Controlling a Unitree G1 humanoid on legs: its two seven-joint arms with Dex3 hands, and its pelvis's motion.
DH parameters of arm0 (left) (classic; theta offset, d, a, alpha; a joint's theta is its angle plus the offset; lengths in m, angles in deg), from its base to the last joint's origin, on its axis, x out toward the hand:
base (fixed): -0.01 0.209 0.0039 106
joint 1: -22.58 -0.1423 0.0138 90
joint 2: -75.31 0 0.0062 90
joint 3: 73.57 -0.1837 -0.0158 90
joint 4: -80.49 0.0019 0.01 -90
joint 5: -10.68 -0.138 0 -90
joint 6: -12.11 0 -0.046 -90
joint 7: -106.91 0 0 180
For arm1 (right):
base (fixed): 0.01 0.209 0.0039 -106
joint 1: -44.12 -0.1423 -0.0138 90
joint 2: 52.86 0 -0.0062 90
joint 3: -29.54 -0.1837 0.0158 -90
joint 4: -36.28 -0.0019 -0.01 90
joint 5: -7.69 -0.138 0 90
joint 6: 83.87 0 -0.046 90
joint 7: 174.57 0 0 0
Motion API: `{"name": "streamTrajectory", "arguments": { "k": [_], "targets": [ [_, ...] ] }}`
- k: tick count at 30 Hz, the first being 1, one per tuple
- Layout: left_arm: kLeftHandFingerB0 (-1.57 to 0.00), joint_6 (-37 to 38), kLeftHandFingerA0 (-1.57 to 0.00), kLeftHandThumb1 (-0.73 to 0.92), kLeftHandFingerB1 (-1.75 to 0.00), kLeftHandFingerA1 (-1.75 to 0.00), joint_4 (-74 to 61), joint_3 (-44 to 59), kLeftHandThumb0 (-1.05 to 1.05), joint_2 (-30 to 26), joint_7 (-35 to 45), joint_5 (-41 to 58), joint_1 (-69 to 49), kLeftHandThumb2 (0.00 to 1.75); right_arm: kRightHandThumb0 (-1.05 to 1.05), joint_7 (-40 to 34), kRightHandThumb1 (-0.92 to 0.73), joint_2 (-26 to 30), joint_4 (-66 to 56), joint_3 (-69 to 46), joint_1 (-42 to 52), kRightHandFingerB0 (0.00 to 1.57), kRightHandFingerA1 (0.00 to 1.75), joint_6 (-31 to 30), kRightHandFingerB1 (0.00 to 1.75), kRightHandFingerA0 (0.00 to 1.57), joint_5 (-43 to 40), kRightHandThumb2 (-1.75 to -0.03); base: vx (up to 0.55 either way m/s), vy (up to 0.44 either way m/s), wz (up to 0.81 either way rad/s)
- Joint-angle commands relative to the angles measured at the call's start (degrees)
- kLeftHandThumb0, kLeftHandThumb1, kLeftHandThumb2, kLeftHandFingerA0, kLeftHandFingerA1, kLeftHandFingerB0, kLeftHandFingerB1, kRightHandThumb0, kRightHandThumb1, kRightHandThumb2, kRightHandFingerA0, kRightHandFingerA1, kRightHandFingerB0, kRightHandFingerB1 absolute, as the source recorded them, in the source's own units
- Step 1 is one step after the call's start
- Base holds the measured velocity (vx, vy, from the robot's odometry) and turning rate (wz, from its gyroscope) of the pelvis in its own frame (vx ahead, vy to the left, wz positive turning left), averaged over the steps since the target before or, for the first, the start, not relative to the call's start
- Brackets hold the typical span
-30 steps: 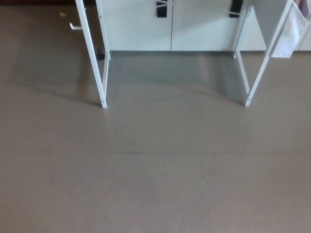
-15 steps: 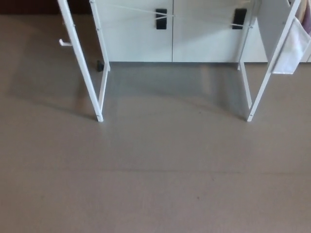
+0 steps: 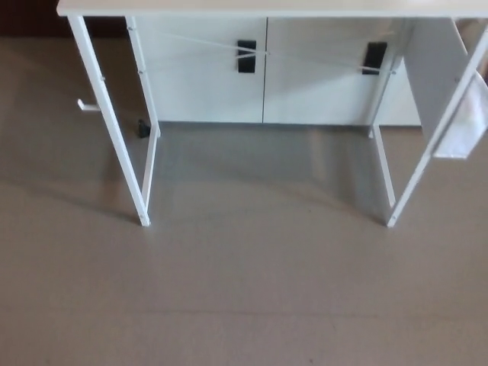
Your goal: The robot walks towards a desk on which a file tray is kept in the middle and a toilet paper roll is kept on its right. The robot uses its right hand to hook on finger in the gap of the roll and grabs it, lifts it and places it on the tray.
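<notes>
Neither the toilet paper roll nor the file tray shows; only the front edge of the white, thin-legged metal desk (image 3: 259, 8) appears, above grey floor (image 3: 244, 297). The right hand and left hand are out of frame, so their grip cannot be told. The approach looks unfinished, and hooking, lifting and placing all remain.

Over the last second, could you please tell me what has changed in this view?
The whole picture has shifted, so the camera moved, not the things: the desk legs sit lower in the frame, and the desk top edge now shows along the upper border. No robot hand is in view; nothing was grasped or released. The cabinet and floor are unchanged.
</notes>
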Motion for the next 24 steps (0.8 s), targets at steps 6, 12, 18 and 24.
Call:
{"name": "streamTrajectory", "arguments": {
  "k": [6, 12, 18, 24],
  "targets": [
    [0.0, 1.51, 0.0, 0.92, 0.0, -0.03, -2.33, -0.05, -1.0, 0.16, 0.15, 0.48, -1.75, 1.16, -0.5, 2.83, -0.55, 1.44, -0.19, -0.21, -0.32, 0.0, 0.34, -2.67, 0.0, 0.0, -1.7, -0.79, 0.29, -0.067, 0.12],
    [0.0, 1.88, 0.0, 0.92, -0.01, -0.06, -1.96, -0.63, -0.96, 0.1, -0.41, -0.28, -1.56, 1.16, -0.48, 0.76, -0.57, 1.06, -0.87, 0.55, 1.2, 0.0, 0.39, 1.84, 0.1, 0.05, 1.04, -0.64, 0.43, -0.241, 0.25],
    [0.0, 2.78, 0.0, 0.92, 0.0, -0.05, 0.92, -0.48, -0.98, -0.01, -0.1, -0.04, -0.42, 1.16, -0.26, 2.73, -0.55, -0.2, -2.26, -5.66, 1.55, 0.0, 0.06, -3.32, 0.03, 0.0, -7.12, -0.65, 0.37, -0.052, -0.02],
    [0.0, 1.89, 0.0, 0.92, -0.03, -0.06, -1.78, -0.65, -0.96, 0.2, -0.36, 0.02, -1.78, 1.18, -0.64, 1.95, -0.59, 3.22, 0.46, 5.02, -1.54, 0.0, 0.35, -2.46, 0.0, 0.03, 4.11, -0.82, 0.43, 0.159, -0.27]
  ]
}}
